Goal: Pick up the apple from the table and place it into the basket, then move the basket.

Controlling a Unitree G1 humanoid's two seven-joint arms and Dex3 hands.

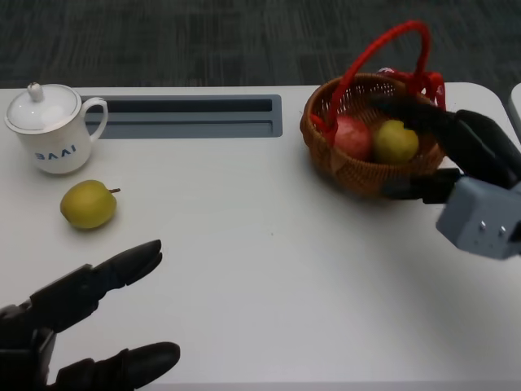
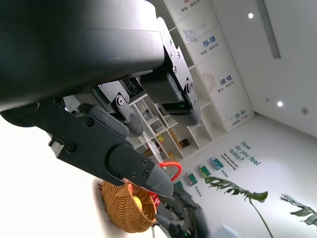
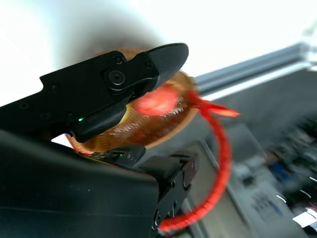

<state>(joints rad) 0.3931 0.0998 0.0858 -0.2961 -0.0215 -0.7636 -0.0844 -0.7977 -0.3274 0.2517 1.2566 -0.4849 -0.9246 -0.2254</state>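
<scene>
White desk (image 1: 269, 269) carries the round yellow-green apple (image 1: 88, 204), firm and smooth, best cupped around its middle, near the empty, spread left robot hand (image 1: 77, 326), while the right robot hand (image 1: 456, 155) is open near the woven wicker basket (image 1: 358, 167).

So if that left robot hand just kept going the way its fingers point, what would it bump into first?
Probably nothing soon. The left robot hand points up and to the right across bare table. The yellow-green fruit and the white lidded mug lie off to the side; the basket lies far ahead, though depth is hard to judge.
</scene>
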